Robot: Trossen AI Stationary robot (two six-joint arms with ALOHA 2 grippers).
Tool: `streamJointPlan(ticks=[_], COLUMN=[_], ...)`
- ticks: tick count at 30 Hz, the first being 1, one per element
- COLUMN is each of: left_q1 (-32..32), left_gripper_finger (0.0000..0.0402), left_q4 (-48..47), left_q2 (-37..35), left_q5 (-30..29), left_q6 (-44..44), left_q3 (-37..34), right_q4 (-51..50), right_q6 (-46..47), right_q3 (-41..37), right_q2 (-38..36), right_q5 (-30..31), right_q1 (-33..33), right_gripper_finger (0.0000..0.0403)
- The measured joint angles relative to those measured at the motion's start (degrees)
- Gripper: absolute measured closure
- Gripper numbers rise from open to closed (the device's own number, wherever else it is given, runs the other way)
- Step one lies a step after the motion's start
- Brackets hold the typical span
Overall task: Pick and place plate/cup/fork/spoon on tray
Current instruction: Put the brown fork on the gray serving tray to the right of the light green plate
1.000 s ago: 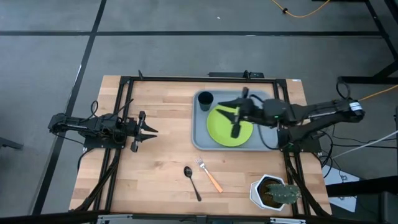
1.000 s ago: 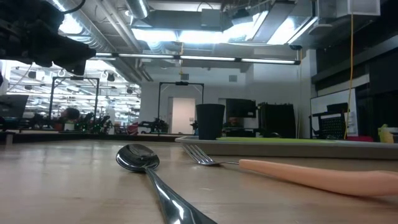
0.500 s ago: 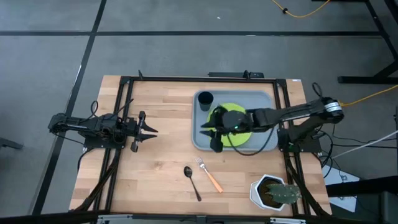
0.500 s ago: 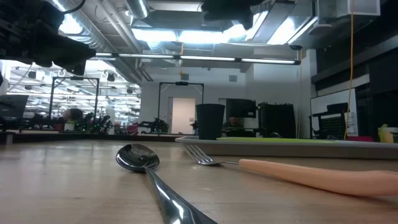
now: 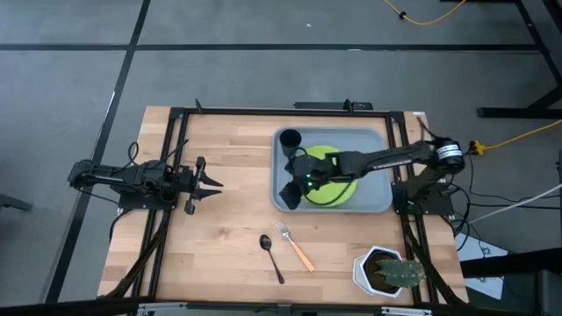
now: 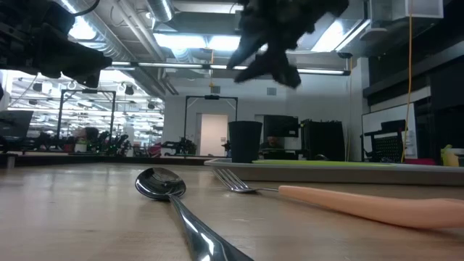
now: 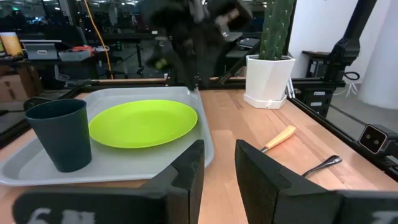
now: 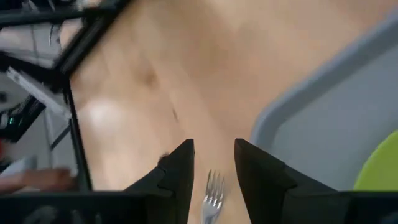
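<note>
While the left arm waits at the table's left side, its left gripper (image 5: 208,183) hangs over bare wood w/ fingers (image 7: 186,171) part-spread and nothing between them, pointing toward the tray (image 5: 378,202) well to its right. Centre-front, the spoon (image 5: 270,255) and the fork (image 5: 297,247) lie side by side on the wooden table (image 5: 219,237), near each other but apart, both outside the tray; the fork's tines aim toward the tray, orange handle trailing toward the front edge. In the low view the spoon's bowl (image 6: 160,183) sits left of the fork's tines (image 6: 233,180), w/ the tray's rim behind them. On the tray, the cup (image 5: 290,140) stands upright in the back-left corner, and the plate (image 5: 338,180) lies flat mid-tray, just beside the cup, not touching as far as the left wrist view shows. The right arm reaches across from the right side, passing over the plate and hiding part of it; the right gripper (image 5: 290,189) hovers above the tray's front-left corner, fingers (image 8: 176,177) part-spread and empty, the fork visible on the wood beyond them. Front-right corner, clear of the tray: a white pot (image 5: 373,268) w/ a cactus (image 5: 402,274). A black frame (image 5: 176,114) rims the table.
</note>
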Motion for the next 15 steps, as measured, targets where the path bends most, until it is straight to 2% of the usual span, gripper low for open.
streamJointPlan(ticks=[6, 15], left_q1=[0.0, 0.0], left_gripper_finger=[0.0319, 0.0319], left_q4=[0.0, 0.0], left_q2=[0.0, 0.0], left_q5=[0.0, 0.0], left_q6=[0.0, 0.0], left_q3=[0.0, 0.0], right_q4=[2.9, 1.8], right_q6=[6.5, 7.2], right_q3=[1.2, 8.6], right_q2=[6.2, 14.4], right_q5=[-9.2, -9.6], right_q1=[-0.3, 2.1], right_gripper_finger=[0.0283, 0.0283])
